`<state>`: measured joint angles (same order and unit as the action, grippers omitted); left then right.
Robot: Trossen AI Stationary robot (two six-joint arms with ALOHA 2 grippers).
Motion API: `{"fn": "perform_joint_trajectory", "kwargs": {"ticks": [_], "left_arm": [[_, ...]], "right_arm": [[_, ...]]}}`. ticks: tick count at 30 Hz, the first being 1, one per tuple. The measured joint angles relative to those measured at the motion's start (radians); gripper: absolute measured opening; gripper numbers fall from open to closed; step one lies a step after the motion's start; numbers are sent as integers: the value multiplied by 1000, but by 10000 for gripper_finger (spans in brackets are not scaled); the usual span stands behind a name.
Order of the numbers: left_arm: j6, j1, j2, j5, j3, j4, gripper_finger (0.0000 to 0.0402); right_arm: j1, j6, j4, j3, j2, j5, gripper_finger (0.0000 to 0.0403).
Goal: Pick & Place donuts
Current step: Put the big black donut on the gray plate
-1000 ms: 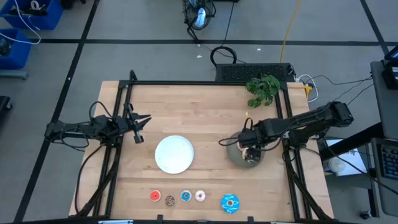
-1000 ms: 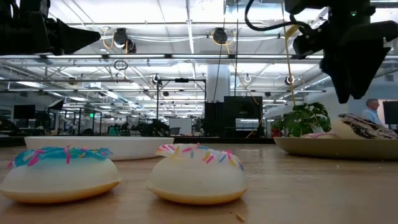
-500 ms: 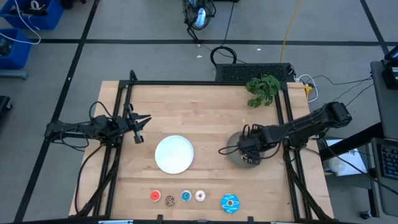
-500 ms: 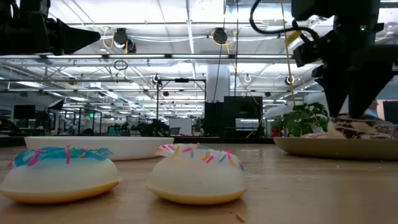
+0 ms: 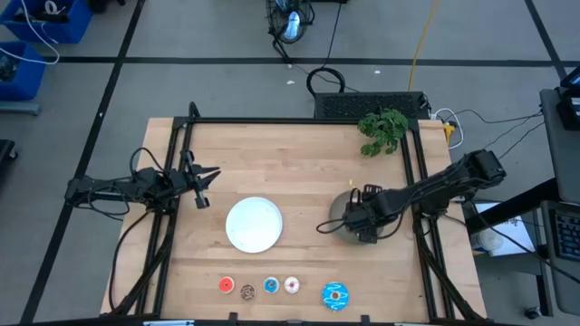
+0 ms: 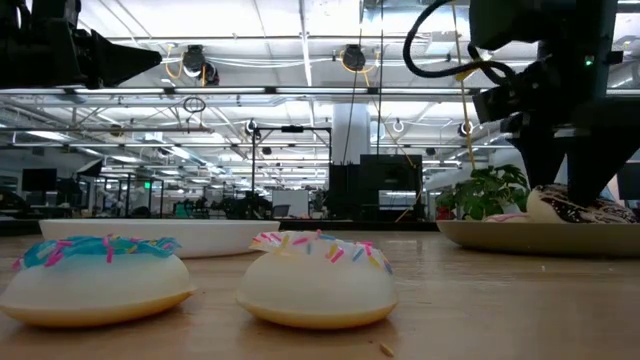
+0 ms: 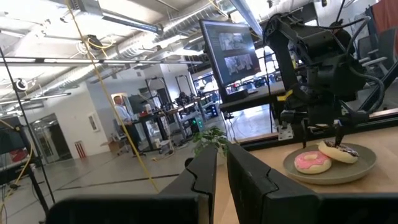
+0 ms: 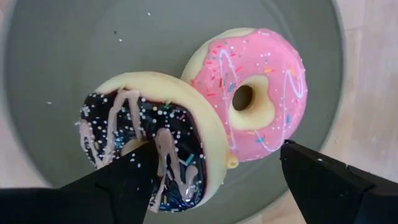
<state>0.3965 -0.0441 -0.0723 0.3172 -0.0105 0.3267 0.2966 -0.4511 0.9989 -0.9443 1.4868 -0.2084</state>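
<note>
A grey plate (image 5: 343, 210) holds the chocolate sprinkled donut (image 8: 149, 149) and the pink donut (image 8: 255, 93). The chocolate one is tilted, with its rim leaning on the pink one. My right gripper (image 8: 224, 186) hangs open just above them, pointing down. One finger is over the chocolate donut and the other is beside the pink donut. The blue sprinkled donut (image 5: 334, 294) and several tiny donuts (image 5: 259, 287) lie in a row by the table's near edge. My left gripper (image 5: 201, 186) waits slightly open at the table's left. My right gripper comes down from above over the chocolate donut. One fingertip (image 8: 134, 171) overlaps its dark icing (image 8: 163, 144) and the other (image 8: 317, 177) stands over the plate past the pink donut. Whether either finger touches a donut, I cannot tell.
An empty white plate (image 5: 254, 224) sits mid-table between the arms. A green plant sprig (image 5: 382, 129) lies near the far right corner. Black frame rails (image 5: 272, 121) border the wooden top. In the low view the tiny blue (image 6: 95, 275) and white-pink (image 6: 320, 280) donuts fill the foreground.
My right gripper has come down over the grey plate and shifted slightly toward the table's near edge, so that its fingers now reach the level of the donuts. The chocolate donut has stayed on the plate. The left arm has kept still.
</note>
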Motion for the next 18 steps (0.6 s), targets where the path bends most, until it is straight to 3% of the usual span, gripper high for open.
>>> {"fn": "perform_joint_trajectory", "kwargs": {"ticks": [8,18], "left_arm": [[0,0,0,0,0,0,47],[0,0,0,0,0,0,47]], "right_arm": [[0,-2,-2,0,45,-3,301],[0,-6,-5,0,47,2,152]]}}
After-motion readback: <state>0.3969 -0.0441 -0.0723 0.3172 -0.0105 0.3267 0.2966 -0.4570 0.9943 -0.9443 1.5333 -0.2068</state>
